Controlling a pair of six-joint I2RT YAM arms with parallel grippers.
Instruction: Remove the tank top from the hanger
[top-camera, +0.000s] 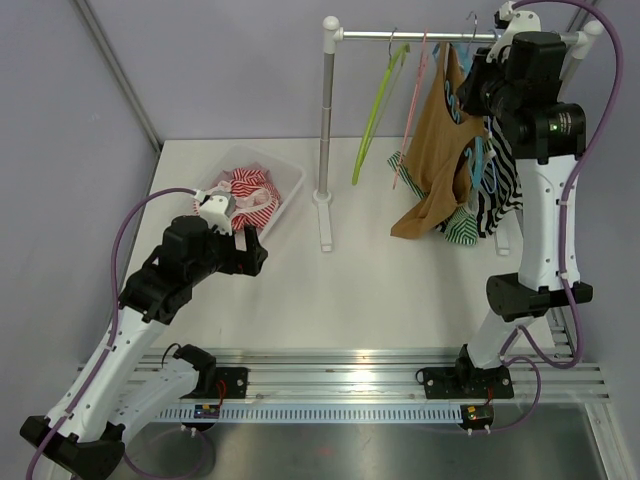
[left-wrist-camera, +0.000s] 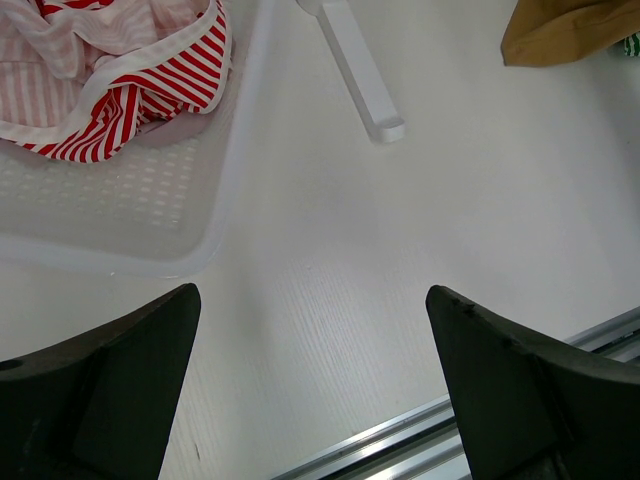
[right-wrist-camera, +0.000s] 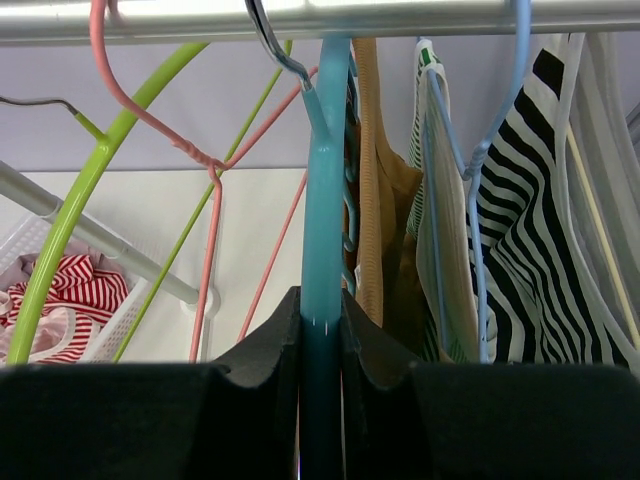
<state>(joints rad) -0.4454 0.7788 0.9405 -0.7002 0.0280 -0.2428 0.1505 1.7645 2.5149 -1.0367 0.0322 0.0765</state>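
Observation:
A tan tank top (top-camera: 435, 160) hangs from a teal hanger (right-wrist-camera: 325, 180) on the rail (top-camera: 420, 35), its hem drooping to the table. The same tank top (right-wrist-camera: 375, 200) shows just right of the hanger in the right wrist view. My right gripper (right-wrist-camera: 322, 305) is up at the rail, shut on the teal hanger's arm; from above this gripper (top-camera: 480, 85) sits right of the garment's top. My left gripper (left-wrist-camera: 312, 292) hovers open and empty over bare table, in front of the basket. Beyond it a corner of the tan tank top (left-wrist-camera: 570, 30) lies at the top right.
An empty green hanger (top-camera: 375, 110) and a pink hanger (top-camera: 412, 110) hang left of the tank top. A black-and-white striped top (top-camera: 500, 190) and a green striped one (top-camera: 458, 228) hang to its right. A white basket (top-camera: 285, 185) holds red-striped clothes (top-camera: 250, 195). The rack post (top-camera: 327, 120) stands mid-table.

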